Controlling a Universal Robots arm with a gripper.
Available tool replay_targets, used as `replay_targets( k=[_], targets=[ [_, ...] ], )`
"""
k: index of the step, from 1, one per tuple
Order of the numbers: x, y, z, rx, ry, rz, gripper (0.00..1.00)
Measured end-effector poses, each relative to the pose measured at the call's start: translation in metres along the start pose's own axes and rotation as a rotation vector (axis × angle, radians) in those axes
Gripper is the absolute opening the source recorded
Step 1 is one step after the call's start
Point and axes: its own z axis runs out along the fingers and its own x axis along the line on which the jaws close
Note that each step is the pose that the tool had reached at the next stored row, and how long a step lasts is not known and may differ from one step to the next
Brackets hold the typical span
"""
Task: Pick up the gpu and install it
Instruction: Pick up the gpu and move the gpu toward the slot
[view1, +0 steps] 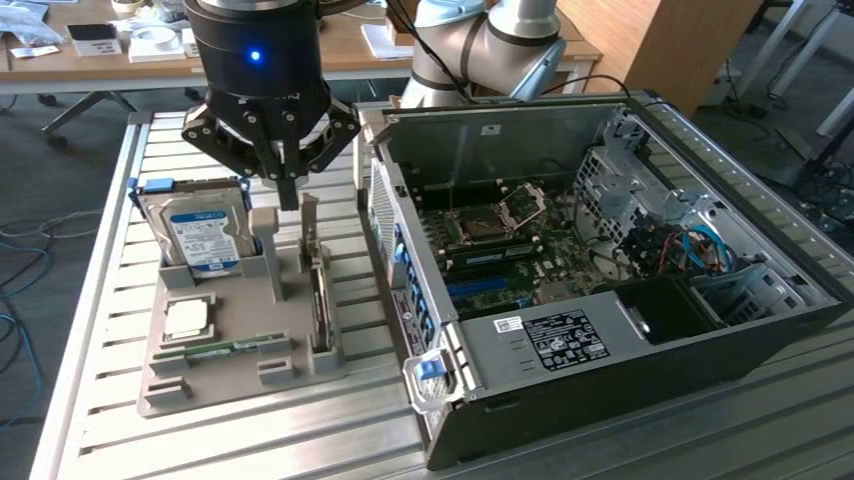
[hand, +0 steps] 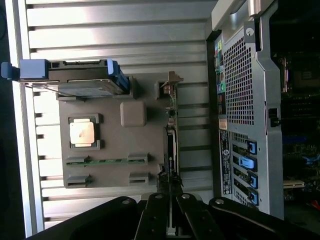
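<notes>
- The gpu (view1: 316, 270) stands on its edge in a slot along the side of the grey holder tray (view1: 214, 395) that lies toward the exterior view's right, close beside the open computer case (view1: 667, 390).
- Its long axis runs near to far, roughly level with the case's perforated back panel, so the card shows as a thin upright blade in the exterior view and as a narrow line in the wrist view (hand: 171, 132).
- The gripper (view1: 286, 195) hangs over the far part of the tray, with the card a little toward the exterior view's right of the tips and below them.
- In the wrist view the gripper (hand: 170, 192) lines up with the card's thin top edge.
- Its fingers are pressed together with nothing visibly pinched between them; I judge the card not yet gripped.
- Whether the tips touch the card's far upper corner cannot be told.
- The card's lower edge sits hidden in the tray's slot, and its broad faces are hard to make out.
- The hard drive (view1: 203, 238) stands at the far end of the tray, toward the exterior view's left.
- A processor chip (view1: 187, 318) and a memory stick (view1: 220, 350) lie nearer on the tray.
- The expansion slots on the motherboard (view1: 521, 250) can be made out in the exterior view.
</notes>
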Motion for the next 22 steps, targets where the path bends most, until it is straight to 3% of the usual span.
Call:
replay_targets(
  k=[2,4,8,12,22],
  targets=[
    [0.0,0.0,0.0,0.0001,0.0,0.0,0.23],
    [0.0,0.0,0.0,0.0001,0.0,0.0,0.23],
    [0.0,0.0,0.0,0.0001,0.0,0.0,0.42],
    [0.0,-0.0001,0.0017,-0.0011,-0.0001,0.0,0.42],
    [0.0,-0.0007,0.0198,-0.0011,0.0,0.0,0.42]
  ],
)
